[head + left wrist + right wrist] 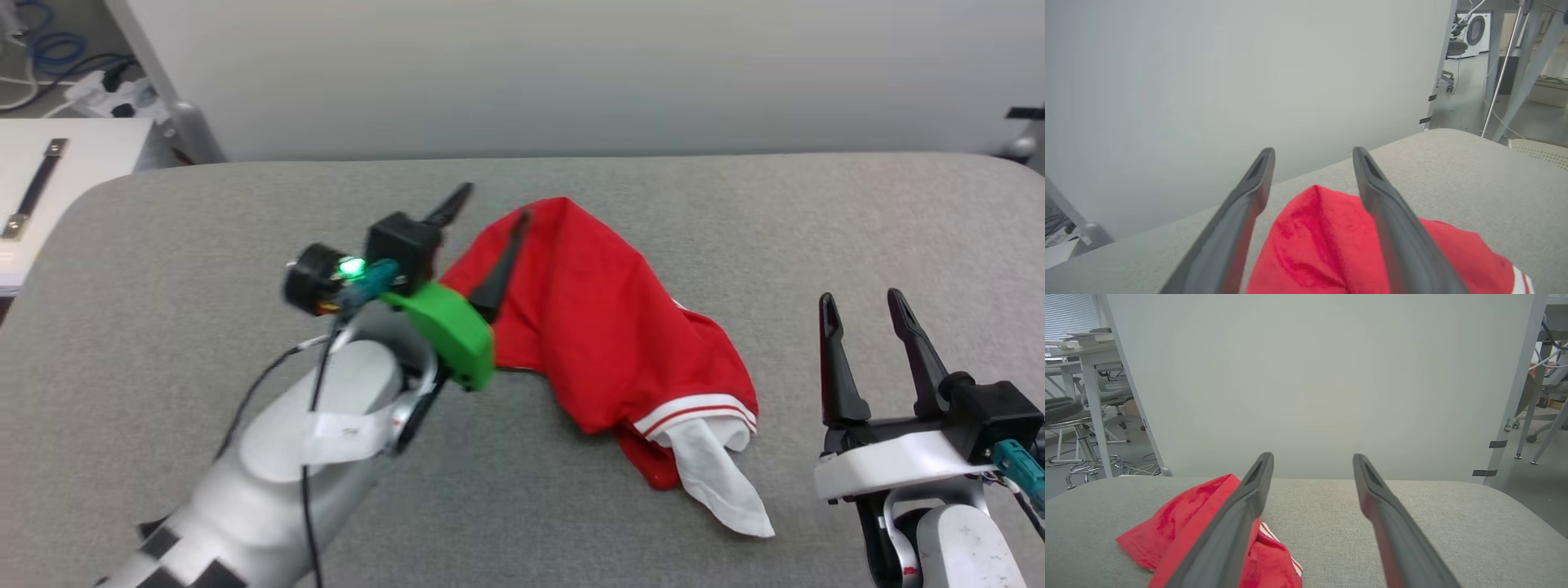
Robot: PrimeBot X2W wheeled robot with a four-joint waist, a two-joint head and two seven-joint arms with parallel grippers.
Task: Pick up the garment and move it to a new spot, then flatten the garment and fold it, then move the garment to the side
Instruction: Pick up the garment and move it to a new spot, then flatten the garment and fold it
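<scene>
The garment [600,327], a red T-shirt, lies crumpled in a heap at the middle of the grey padded table [204,229], a white sleeve with striped trim [718,465] trailing toward the near side. My left gripper [494,204] hovers open over the heap's far left part, one finger above the red cloth and the other beside it. From the left wrist the garment [1310,241] bulges between and below the spread fingers [1388,220]. My right gripper [861,306] stands open to the right of the heap, apart from it. The garment [1175,522] sits left of that gripper's fingers [1237,522].
A pale wall panel [571,73] rises behind the table's far edge. A white box [73,163] and cables stand beyond the table's left corner. Chairs and desk legs [1086,416] stand off to the sides.
</scene>
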